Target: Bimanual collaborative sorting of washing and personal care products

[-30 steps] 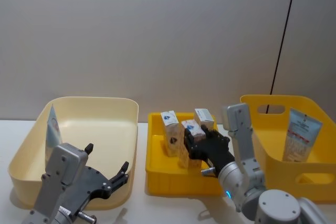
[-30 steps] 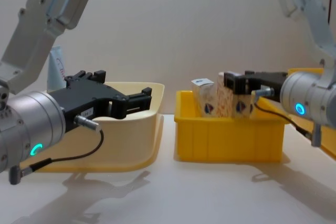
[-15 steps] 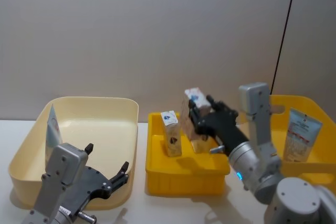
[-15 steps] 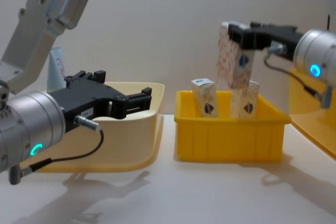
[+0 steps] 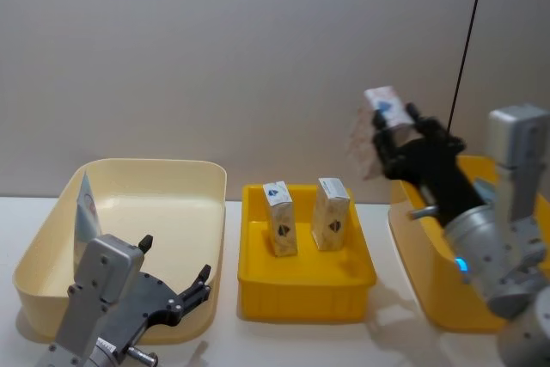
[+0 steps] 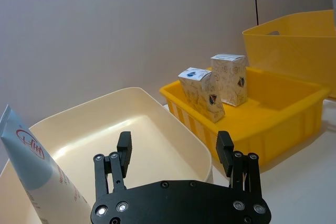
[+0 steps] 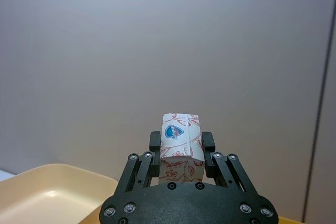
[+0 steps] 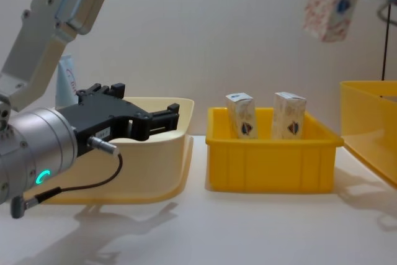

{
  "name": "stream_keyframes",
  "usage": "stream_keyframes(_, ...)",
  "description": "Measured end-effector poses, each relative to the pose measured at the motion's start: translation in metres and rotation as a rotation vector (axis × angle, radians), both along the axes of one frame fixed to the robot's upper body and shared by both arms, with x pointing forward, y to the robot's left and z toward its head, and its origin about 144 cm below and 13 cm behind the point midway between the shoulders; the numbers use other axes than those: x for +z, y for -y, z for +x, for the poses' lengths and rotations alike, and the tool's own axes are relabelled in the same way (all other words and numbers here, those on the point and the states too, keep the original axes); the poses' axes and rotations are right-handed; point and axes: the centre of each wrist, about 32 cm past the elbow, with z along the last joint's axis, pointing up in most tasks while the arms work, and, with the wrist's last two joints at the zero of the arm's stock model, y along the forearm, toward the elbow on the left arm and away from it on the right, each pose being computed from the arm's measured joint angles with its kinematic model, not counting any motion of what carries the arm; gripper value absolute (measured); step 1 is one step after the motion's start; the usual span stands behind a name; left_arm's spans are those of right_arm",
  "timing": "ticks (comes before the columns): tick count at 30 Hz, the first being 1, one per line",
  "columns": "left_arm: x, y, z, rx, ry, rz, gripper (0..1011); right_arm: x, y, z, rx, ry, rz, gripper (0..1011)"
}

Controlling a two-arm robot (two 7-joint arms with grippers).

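Above, the right gripper (image 5: 384, 131) clamps a white carton (image 5: 371, 129) high over the gap between small yellow tray (image 5: 258, 279) and yellow bin (image 5: 412, 251). Two cartons (image 5: 280, 217) stand in the tray. Left gripper (image 8: 162, 118), fingers spread and empty, hovers at the cream bin (image 5: 206, 186), where a tube (image 5: 84, 211) leans.

Red "HH" on squeeze tube (image 6: 37, 171).
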Motion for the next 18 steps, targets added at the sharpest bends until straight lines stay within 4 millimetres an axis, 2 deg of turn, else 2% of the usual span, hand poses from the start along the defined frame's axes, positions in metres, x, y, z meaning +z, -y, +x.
stream_keyframes(5, 0.000, 0.000, 0.000, 0.000, 0.000, 0.000, 1003, 0.005, 0.019, -0.012, -0.051, 0.032, 0.011, 446)
stream_keyframes(18, 0.000, 0.000, 0.000, 0.000, 0.000, 0.000, 1004, 0.007, 0.044, -0.034, -0.156, 0.008, 0.011, 446)
